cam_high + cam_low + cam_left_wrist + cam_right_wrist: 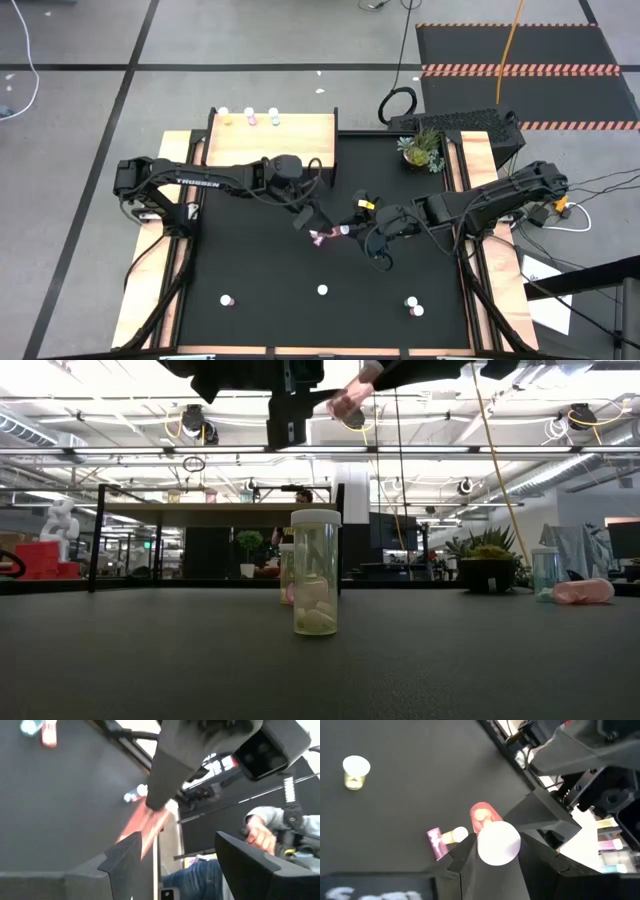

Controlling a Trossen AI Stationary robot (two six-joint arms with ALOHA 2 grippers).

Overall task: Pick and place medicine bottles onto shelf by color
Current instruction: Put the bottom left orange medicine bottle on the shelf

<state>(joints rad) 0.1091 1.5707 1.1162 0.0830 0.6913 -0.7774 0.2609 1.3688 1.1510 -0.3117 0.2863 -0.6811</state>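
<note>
While pinched up off the table by the right gripper (502,856), could easily lose the pink bottle (498,843): round body, smooth cap, small contact. Would drop onto the black mat (260,260) and roll. Also risks a knock against the left gripper (306,216), hanging just beside it over mid-table (hard to tell from above whether touching). Could tip the three bottles (250,117) already on the shelf (300,135) at the far-left edge if brought in low. Wrong colour group possible too, since no clear gaps marked there.

Fingers next. Right: narrow, closed on the pink bottle, white cap facing the wrist camera, pink body poking out beyond the tips. Left: spread wide in its own wrist view, nothing between them, no contact seen.

Four loose bottles (322,290) near the front edge of the mat, well apart from both arms; apparently two more under the grippers (440,841).
</note>
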